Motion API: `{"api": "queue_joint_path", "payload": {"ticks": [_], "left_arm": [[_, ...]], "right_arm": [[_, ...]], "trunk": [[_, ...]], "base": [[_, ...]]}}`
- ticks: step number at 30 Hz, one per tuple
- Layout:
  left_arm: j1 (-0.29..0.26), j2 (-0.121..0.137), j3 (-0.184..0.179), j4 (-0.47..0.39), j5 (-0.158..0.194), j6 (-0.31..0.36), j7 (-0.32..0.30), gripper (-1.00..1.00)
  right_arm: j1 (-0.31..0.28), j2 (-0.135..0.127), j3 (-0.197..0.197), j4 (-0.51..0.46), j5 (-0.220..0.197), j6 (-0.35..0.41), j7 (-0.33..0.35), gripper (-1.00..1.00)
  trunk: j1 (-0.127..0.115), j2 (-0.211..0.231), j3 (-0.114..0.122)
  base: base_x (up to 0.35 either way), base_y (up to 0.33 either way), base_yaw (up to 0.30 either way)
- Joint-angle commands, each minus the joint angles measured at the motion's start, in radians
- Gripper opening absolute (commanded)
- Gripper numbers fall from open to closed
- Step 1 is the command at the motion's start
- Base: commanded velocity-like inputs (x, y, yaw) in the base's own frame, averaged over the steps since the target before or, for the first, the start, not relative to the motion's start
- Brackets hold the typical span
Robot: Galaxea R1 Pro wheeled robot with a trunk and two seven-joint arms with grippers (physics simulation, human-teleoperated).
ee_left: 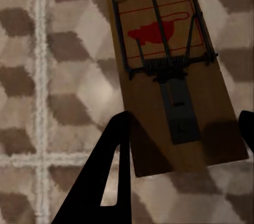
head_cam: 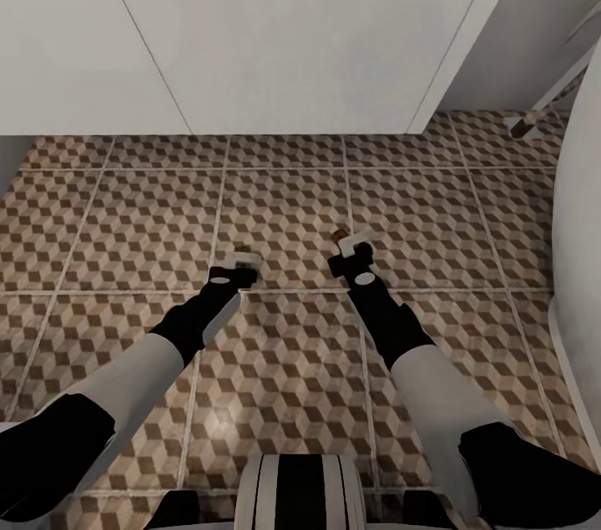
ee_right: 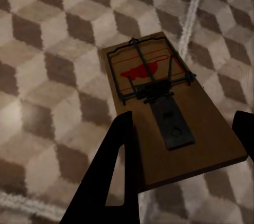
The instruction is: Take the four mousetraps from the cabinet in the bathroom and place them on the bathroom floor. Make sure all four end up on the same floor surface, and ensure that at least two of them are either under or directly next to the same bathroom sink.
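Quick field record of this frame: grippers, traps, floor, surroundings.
left gripper: shut on a mousetrap, fingers at the board's two long edges
right gripper: shut on a second mousetrap, gripped the same way
trap faces: wire bar and red mark up
height: both traps look held above the bathroom floor, not resting on it
ahead: white panels meeting the tiles
robot's right: curved white object, identity unclear
sink/cabinet: cannot tell

Matt wooden mousetraps [ee_left: 174,81] over patterned bathroom floor [head_cam: 284,204] tiles.
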Motion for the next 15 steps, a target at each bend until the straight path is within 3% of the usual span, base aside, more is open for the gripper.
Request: {"api": "queue_joint_path", "payload": {"ticks": [1, 8, 15], "left_arm": [[-0.002, 0.003, -0.005, -0.007, 0.008, 0.004, 0.014, -1.0], [-0.006, 0.048, -0.006, -0.113, 0.007, 0.006, 0.019, -1.0], [-0.006, 0.063, -0.01, -0.162, -0.007, 0.009, 0.025, -1.0]], "right_arm": [[-0.003, 0.0, 0.002, -0.001, 0.009, 0.008, -0.004, -1.0], [-0.01, 0.0, 0.004, -0.003, 0.008, -0.03, -0.003, -1.0], [-0.009, 0.0, 0.004, -0.006, -0.001, -0.036, -0.003, -1.0]], "trunk": [[0.0, 0.0, -0.001], [0.0, 0.0, -0.001], [0.0, 0.0, -0.001]], "base": [[0.0, 0.0, 0.0], [0.0, 0.0, 0.0], [0.0, 0.0, 0.0]]}}
